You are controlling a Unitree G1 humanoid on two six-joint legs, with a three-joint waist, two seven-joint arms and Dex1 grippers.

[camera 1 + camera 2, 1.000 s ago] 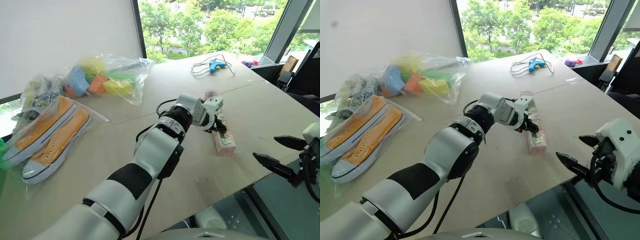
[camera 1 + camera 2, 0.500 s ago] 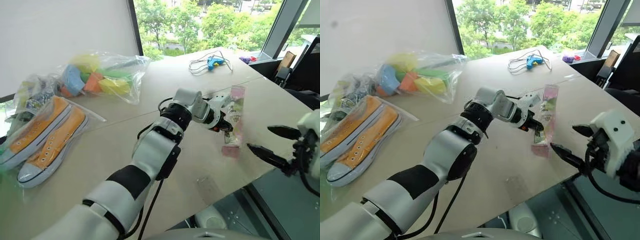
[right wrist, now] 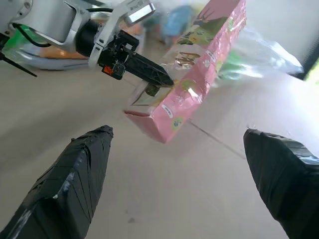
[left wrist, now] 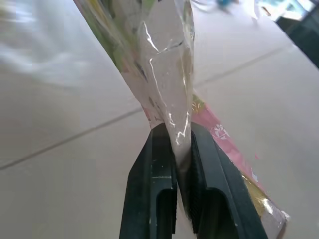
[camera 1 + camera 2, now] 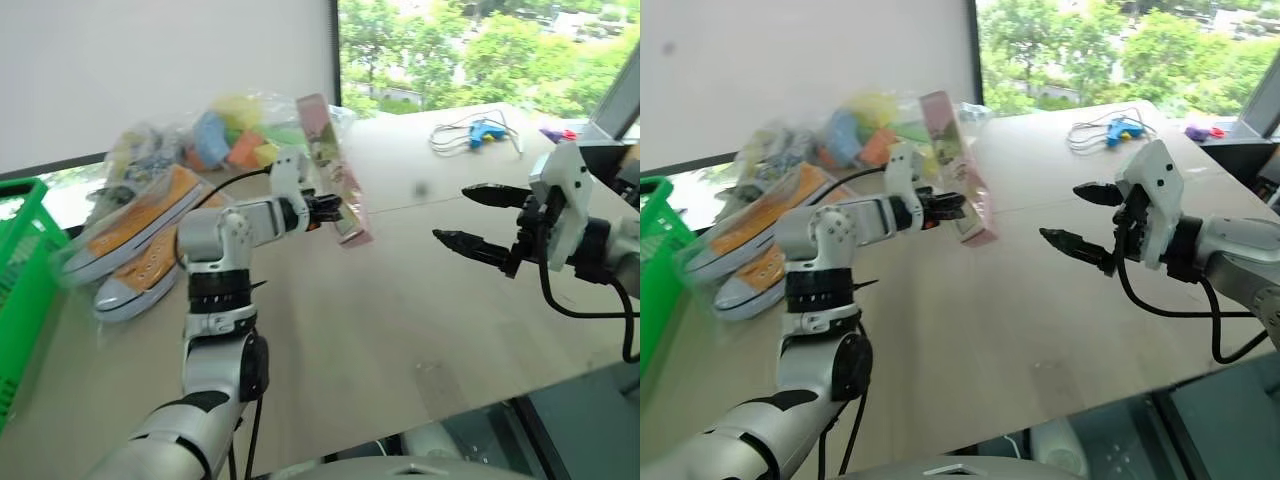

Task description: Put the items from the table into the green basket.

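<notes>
My left gripper (image 5: pixel 340 207) is shut on the tall pink carton (image 5: pixel 335 170) and holds it tilted in the air above the table (image 5: pixel 400 320). In the left wrist view the fingers (image 4: pixel 162 164) pinch the carton's clear wrap (image 4: pixel 164 74). To the carton's right, my right gripper (image 5: pixel 452 213) hovers open with nothing in it, its fingers (image 3: pixel 75 174) spread wide toward the carton (image 3: pixel 199 79). The orange sneakers in a clear bag (image 5: pixel 140 225) and a bag of foam blocks (image 5: pixel 230 140) lie at the back left. The green basket (image 5: pixel 20 270) stands at the far left edge.
A blue glue gun with a coiled cable (image 5: pixel 480 130) lies at the back right of the table, with a small purple thing (image 5: pixel 560 133) beyond it. The table's front edge runs close below my right arm. A white wall and a window stand behind.
The left gripper closed on the carton, lifted it off the table and carried it left. The right gripper came forward over the table. The camera swung left, bringing the basket into view.
</notes>
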